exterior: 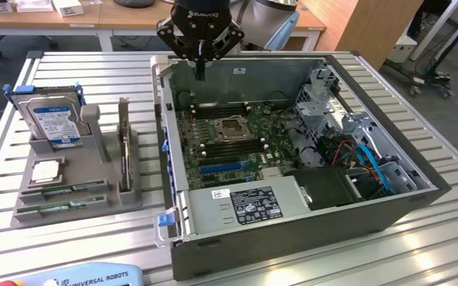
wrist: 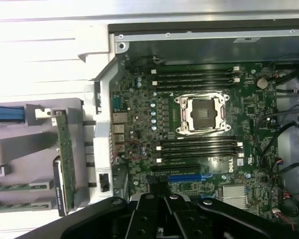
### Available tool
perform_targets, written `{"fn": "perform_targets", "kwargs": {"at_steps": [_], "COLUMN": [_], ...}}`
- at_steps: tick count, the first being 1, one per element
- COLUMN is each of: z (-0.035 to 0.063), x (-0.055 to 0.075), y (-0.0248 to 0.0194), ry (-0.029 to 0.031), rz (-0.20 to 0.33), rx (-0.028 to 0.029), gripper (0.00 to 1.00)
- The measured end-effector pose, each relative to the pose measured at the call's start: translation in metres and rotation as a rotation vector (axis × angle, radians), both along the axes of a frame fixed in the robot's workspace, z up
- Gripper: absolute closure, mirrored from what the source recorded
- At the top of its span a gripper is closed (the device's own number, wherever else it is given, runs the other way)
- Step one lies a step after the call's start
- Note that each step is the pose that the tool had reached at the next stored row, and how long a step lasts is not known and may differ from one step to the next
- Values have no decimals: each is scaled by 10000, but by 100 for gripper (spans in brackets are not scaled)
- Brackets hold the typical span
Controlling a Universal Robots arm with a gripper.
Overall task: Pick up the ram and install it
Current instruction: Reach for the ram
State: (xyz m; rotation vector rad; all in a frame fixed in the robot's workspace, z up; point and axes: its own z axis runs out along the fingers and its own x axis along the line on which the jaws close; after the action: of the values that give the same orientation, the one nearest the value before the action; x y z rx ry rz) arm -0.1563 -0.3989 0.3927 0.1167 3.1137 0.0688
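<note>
While shut and empty, the black end effector [exterior: 200,71] hangs well apart from the thin green ram stick [exterior: 64,190], lying flat toward the exterior view's left.

Looks straight down into an open computer case [wrist: 209,37], onto a green motherboard [wrist: 139,124]. Finds a square CPU socket [wrist: 203,115] between two banks of black memory slots [wrist: 194,77], and a blue slot [wrist: 189,176] nearer the black pincer [wrist: 160,199], closed tight. Outside the case wall, on the pale desk [wrist: 45,50]: a grey holder [wrist: 20,149] carrying an upright expansion card [wrist: 66,149] and two sticks of ram [wrist: 12,188] lying flat.
</note>
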Motion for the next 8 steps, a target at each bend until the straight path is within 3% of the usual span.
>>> {"fn": "perform_targets", "kwargs": {"at_steps": [8], "z": [-2], "x": [-206], "y": [0], "ry": [1], "rz": [0], "rx": [0], "gripper": [90]}}
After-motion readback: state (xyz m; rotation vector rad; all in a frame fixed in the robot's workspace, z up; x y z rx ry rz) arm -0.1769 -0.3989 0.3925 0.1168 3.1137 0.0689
